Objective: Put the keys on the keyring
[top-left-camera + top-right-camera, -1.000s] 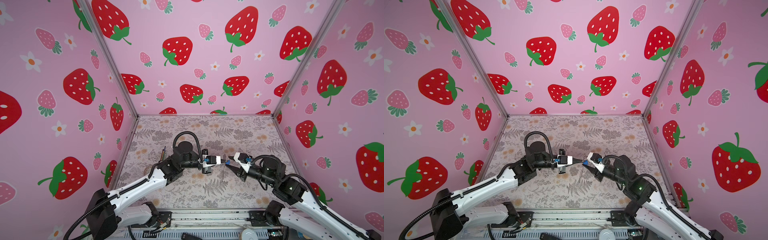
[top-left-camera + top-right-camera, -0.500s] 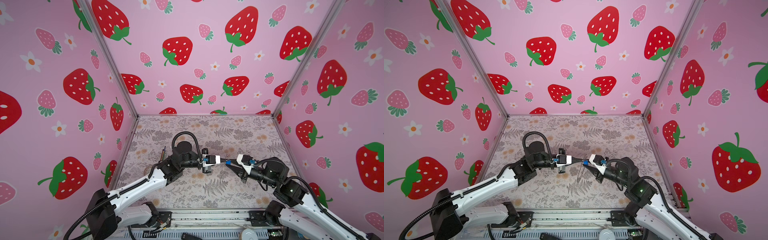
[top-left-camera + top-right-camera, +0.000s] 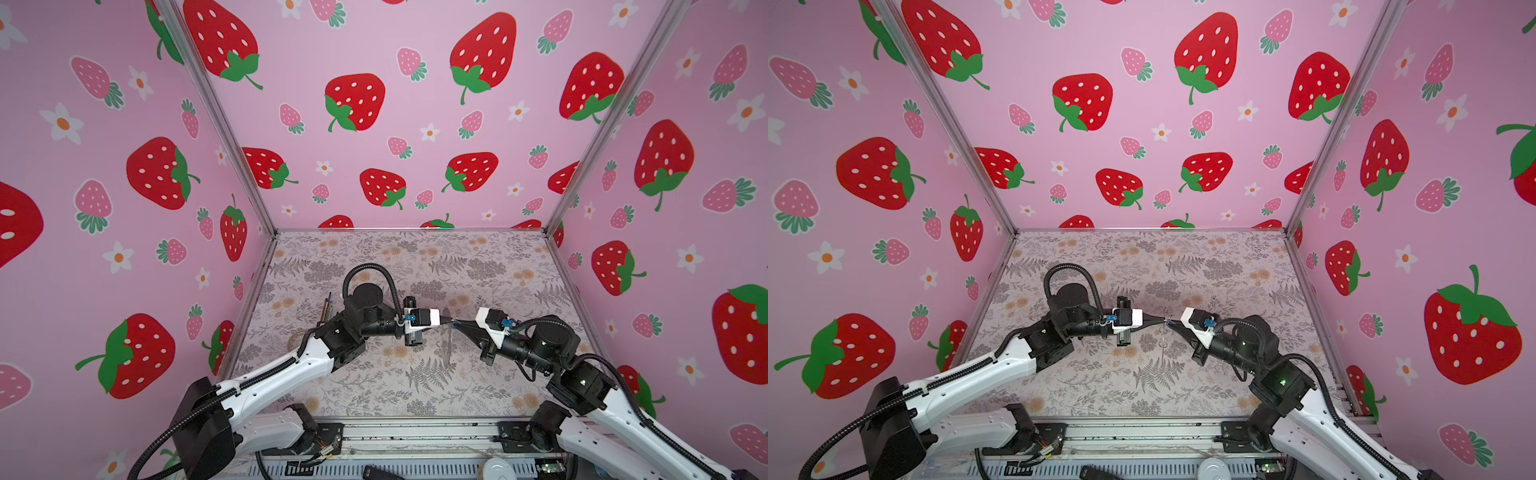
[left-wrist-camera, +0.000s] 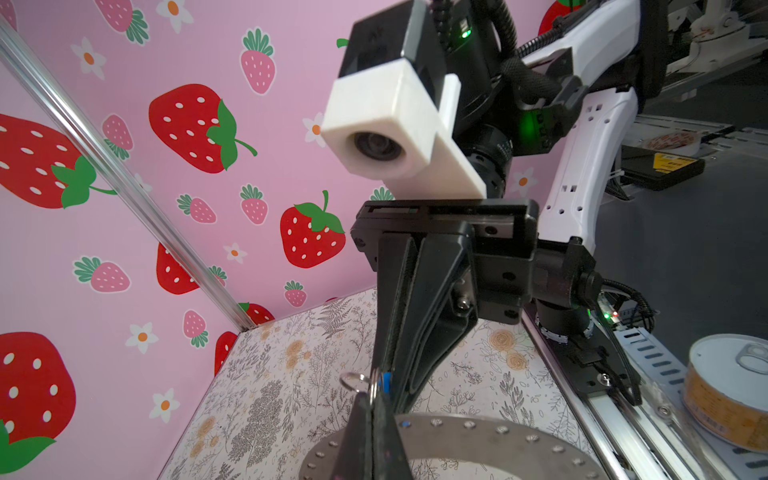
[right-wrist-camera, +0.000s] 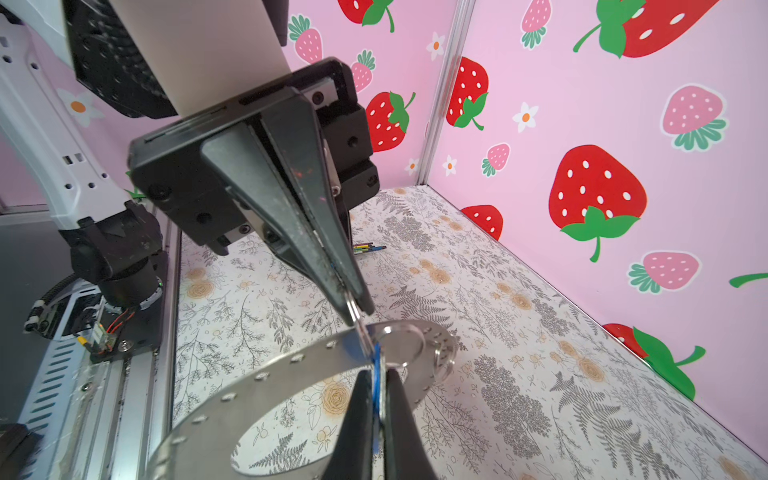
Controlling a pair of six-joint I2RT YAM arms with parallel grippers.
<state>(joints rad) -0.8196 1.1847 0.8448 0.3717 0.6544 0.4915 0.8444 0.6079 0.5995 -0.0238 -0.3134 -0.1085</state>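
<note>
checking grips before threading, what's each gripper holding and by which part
The right gripper pinches the keys by the blue tag's flat sides. The left gripper looks shut on the keyring rim, though contact is hard to see.

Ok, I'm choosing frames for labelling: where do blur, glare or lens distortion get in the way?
In both top views, wide-angle distortion splays the frame posts; the edge-on keyring barely shows. Right wrist view: the keyring catches light and reads pale; the right gripper and blue key tag, near the lens, look soft. Left wrist view: a green light blooms.
</note>
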